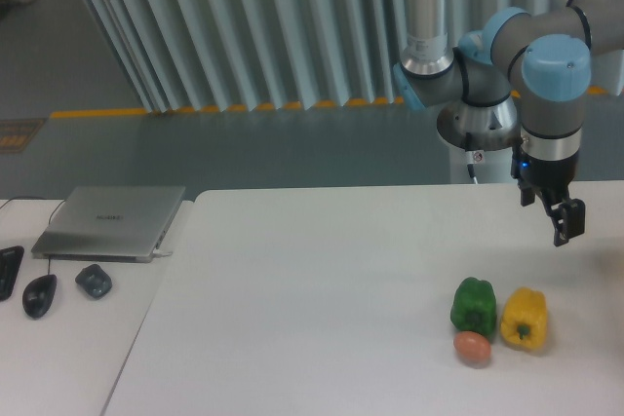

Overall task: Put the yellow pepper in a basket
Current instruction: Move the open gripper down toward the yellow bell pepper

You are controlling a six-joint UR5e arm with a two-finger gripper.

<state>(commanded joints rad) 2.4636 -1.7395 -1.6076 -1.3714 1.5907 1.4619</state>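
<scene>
While the gripper [565,224] hangs above the table [322,280] with nothing in it, its opening impossible to judge from this side, the yellow pepper [525,319] sits below, just right of the green pepper [474,306] and near an orange fruit [473,348]

Single fixed camera, raised, set off the front of the counter [322,270] and angled down across it toward the ribbed wall [244,26] behind, at medium range, taking in most of the countertop, the arm [546,65] at upper right and a laptop [112,221] at left.
</scene>
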